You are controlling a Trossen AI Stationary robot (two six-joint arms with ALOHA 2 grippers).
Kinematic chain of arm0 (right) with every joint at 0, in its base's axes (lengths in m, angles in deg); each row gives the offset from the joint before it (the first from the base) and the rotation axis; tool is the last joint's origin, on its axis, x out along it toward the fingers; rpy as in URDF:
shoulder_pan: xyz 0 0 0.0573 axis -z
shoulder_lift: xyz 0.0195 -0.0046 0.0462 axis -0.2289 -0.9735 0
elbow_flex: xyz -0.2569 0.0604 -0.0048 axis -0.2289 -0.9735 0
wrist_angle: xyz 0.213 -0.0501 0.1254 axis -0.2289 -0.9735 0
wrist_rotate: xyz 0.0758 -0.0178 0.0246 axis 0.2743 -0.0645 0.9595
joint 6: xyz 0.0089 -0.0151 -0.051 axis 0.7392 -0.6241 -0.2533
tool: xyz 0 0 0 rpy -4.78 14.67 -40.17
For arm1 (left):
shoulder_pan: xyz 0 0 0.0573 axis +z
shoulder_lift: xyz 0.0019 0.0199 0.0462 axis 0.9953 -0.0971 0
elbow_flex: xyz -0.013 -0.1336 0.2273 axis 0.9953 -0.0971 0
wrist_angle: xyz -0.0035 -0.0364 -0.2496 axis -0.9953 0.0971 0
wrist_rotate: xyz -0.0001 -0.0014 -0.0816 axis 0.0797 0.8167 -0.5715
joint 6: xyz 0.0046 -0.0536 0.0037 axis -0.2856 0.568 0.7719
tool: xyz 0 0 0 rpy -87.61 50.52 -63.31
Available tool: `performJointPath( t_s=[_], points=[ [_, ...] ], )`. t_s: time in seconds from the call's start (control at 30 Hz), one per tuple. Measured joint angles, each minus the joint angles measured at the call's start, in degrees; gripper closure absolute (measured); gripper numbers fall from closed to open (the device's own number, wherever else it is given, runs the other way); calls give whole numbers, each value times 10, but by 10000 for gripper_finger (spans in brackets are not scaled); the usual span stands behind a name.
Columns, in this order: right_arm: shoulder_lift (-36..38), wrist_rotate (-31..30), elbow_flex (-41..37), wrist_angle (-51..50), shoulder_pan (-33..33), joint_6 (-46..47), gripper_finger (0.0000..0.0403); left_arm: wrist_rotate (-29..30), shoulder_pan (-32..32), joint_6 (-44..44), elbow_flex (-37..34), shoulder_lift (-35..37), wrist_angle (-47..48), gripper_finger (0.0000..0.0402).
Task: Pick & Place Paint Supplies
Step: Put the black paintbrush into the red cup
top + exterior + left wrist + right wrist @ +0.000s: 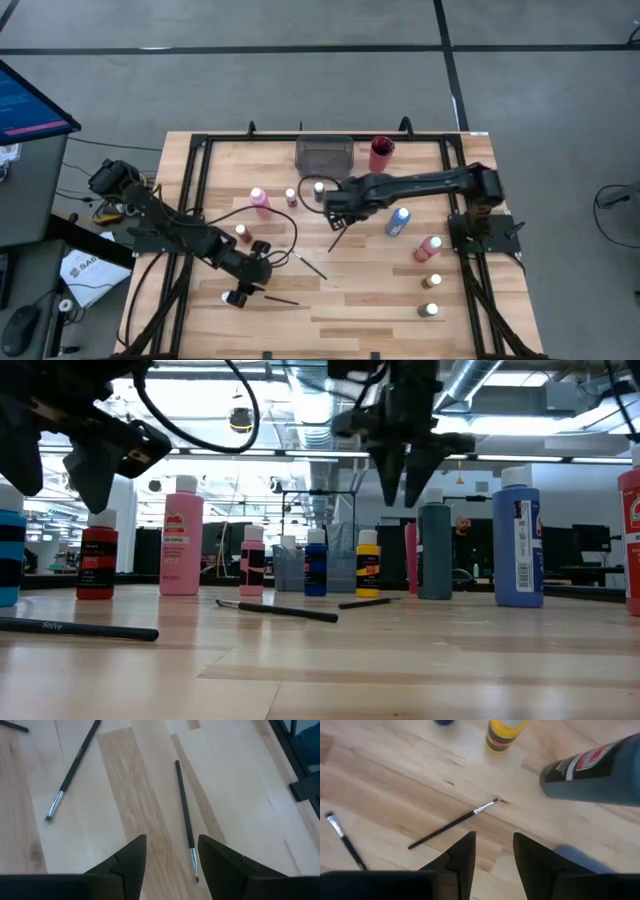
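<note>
Wooden table [360, 300] bearing scattered paint supplies. Grey tray [324, 155] and red cup [381, 153] at 12 o'clock. Right gripper [494, 851], fingers parted and empty, hangs above a brush [452, 824] near table centre, beside a yellow bottle [505, 734] and a dark bottle [592, 772]. Left gripper [171, 856], parted and empty, hovers at 7 o'clock over another brush [185, 820].

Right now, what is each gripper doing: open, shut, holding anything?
Left gripper: open, empty, above a thin brush on the table.
Right gripper: open, empty, above another brush near the yellow paint bottle.
</note>
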Motion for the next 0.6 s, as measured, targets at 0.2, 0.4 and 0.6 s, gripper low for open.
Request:
performJointPath(
  t_s=[0.2, 0.4, 0.6],
  points=[
    [-72, 31, 76, -21, 3, 8, 228, 0, 0, 26, 0, 0, -1, 229],
    [-122, 44, 86, -28, 11, 42, 171, 1, 1, 56, 0, 0, -1, 229],
    [-151, 56, 86, -29, 21, 85, 164, 4, 1, 56, 0, 0, -1, 229]
  ],
)
